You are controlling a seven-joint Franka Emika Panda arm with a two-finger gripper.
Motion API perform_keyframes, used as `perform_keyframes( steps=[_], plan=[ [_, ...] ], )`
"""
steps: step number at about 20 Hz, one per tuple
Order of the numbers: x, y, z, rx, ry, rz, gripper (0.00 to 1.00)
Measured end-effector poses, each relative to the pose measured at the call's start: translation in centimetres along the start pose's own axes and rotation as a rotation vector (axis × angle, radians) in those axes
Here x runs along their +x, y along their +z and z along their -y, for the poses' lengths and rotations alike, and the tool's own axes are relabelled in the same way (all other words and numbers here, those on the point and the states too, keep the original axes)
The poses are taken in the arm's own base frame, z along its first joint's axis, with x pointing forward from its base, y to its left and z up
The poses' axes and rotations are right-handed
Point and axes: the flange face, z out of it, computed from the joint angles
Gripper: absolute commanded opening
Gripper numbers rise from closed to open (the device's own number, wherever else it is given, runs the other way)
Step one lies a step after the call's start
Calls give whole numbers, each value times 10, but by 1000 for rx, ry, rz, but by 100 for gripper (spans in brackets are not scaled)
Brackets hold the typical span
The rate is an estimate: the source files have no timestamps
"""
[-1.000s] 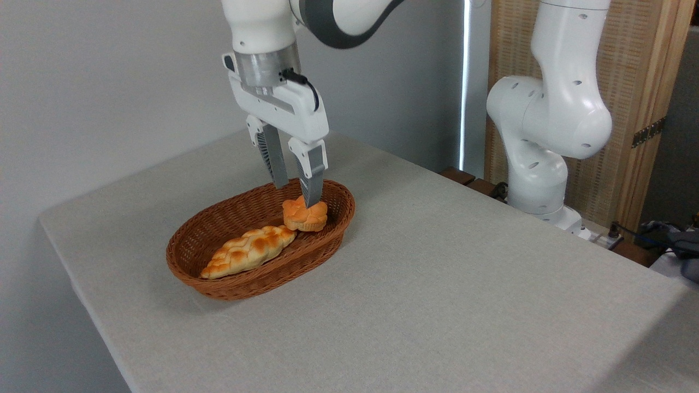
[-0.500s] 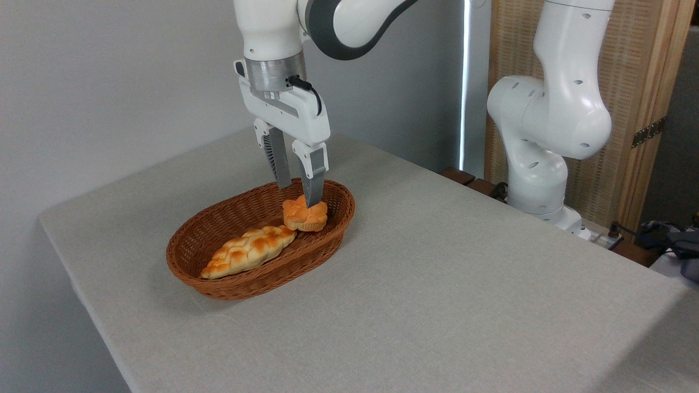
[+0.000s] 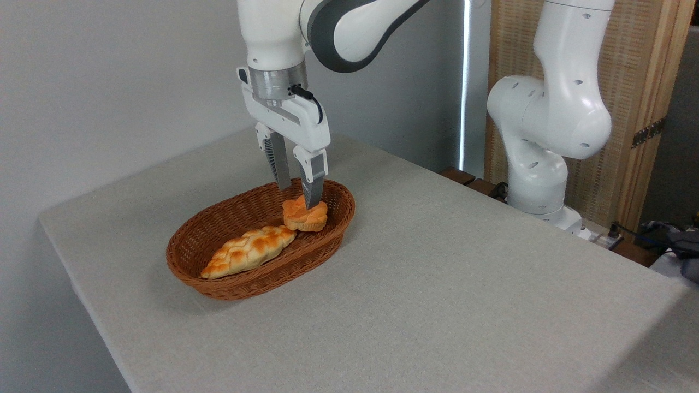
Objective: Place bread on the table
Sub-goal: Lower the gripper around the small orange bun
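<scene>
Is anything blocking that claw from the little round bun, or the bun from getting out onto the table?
Nothing stands between the gripper and the bread: its open fingers hang right over the bun's top. On the way out, the wicker basket rim rings the bun, so it must be lifted over that wall to reach the table. The braided loaf lies beside it.

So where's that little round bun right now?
The bun sits in the right end of the wicker basket, beside the braided loaf, directly under the tool.
</scene>
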Motion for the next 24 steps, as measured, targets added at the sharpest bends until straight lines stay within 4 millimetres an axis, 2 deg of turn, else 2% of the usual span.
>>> perform_keyframes(
  steps=[4, 12, 24],
  plan=[
    [-1, 3, -1, -2, 0, 6, 100],
    [-3, 23, -9, 8, 16, 1, 100],
    [-4, 24, -8, 20, 75, 5, 100]
  ],
)
